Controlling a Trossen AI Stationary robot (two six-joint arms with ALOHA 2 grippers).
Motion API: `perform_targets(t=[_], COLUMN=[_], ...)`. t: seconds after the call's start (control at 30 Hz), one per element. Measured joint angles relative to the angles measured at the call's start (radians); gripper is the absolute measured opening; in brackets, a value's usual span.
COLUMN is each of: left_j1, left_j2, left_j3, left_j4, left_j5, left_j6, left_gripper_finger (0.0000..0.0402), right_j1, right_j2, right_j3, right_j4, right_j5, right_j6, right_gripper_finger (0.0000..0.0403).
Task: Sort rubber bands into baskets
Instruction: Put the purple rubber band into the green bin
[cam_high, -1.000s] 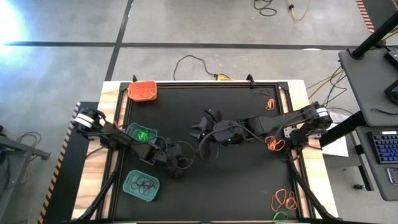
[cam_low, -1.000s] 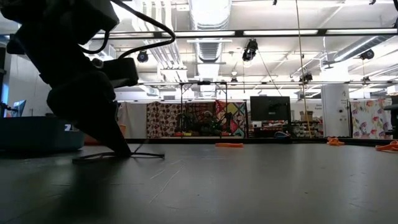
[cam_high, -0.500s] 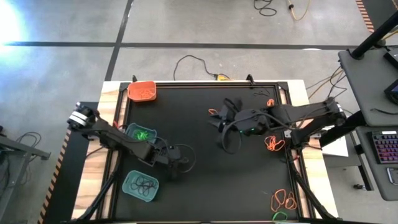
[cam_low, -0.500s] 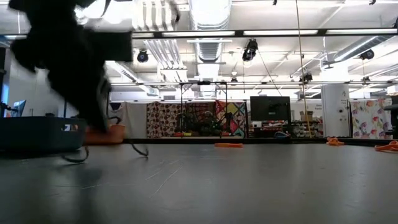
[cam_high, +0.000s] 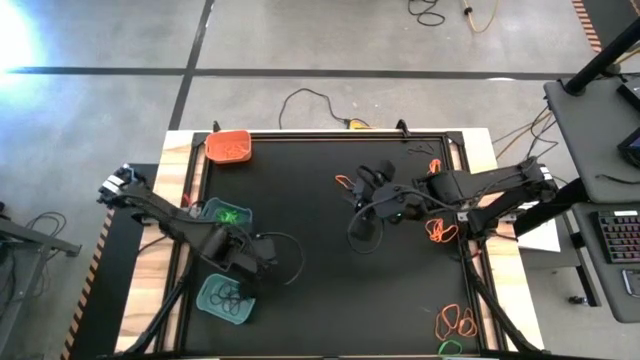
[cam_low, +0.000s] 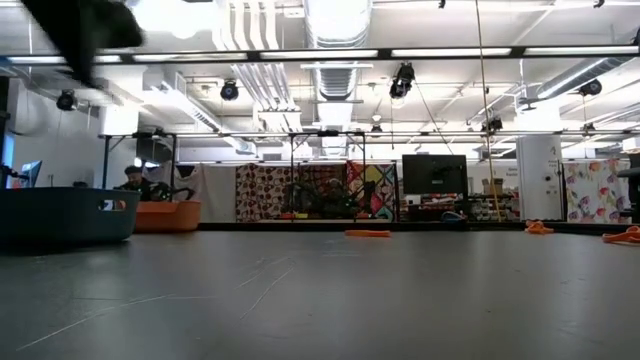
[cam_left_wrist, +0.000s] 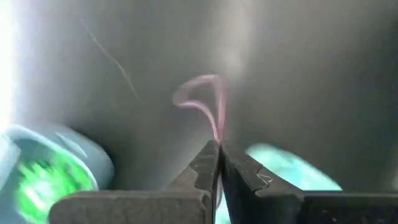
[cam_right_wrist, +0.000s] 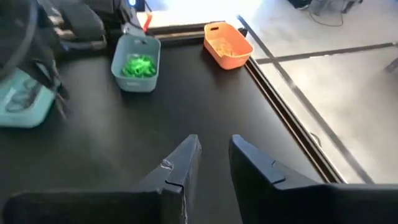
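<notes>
Three baskets along worktop's left side. Left pincer (cam_left_wrist: 218, 163) clamped on thin band (cam_left_wrist: 202, 99), hanging between green-filled basket (cam_high: 226, 213) and black-band basket (cam_high: 226, 298). Band light, floppy, stretchy; pinch single strand. Right pincer (cam_right_wrist: 214, 155) slightly parted, empty, near orange bands (cam_high: 441, 232).

setting: large open robotics lab or workshop hall. evidence: bare concrete floor (cam_high: 330, 40) with dark tape lines; loose cables (cam_high: 310, 100) trailing across it; exposed ceiling ducts (cam_low: 335, 30) and strip lights (cam_low: 440, 52); patterned fabric partitions (cam_low: 320, 190) and a dark monitor (cam_low: 434, 173) at the far side; a neighbouring desk with a keyboard (cam_high: 620, 238).
</notes>
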Motion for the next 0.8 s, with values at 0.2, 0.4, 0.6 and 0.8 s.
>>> perform_targets(t=[0.2,0.4,0.6,0.8], left_j1=[-0.127,-0.185,-0.185,-0.185], left_j2=[-0.008,-0.007,-0.006,-0.006], left_j3=[-0.007,-0.102,-0.223,-0.328], left_j4=[0.007,0.131,0.266,0.284], left_j5=[0.343,0.322,0.267,0.32], left_j6=[-0.125,-0.169,-0.026,0.141], left_gripper_finger=[0.0,0.0,0.0,0.0], right_j1=[0.0,-0.002,-0.004,0.012], right_j2=[0.0,0.0,-0.002,-0.016], right_j3=[-0.057,-0.105,-0.107,-0.105], right_j4=[0.004,0.005,0.0,0.0], right_j5=[0.0,0.0,-0.004,-0.035], right_j6=[-0.04,-0.039,0.031,0.177], right_gripper_finger=[0.0086,0.008,0.0073,0.0075])
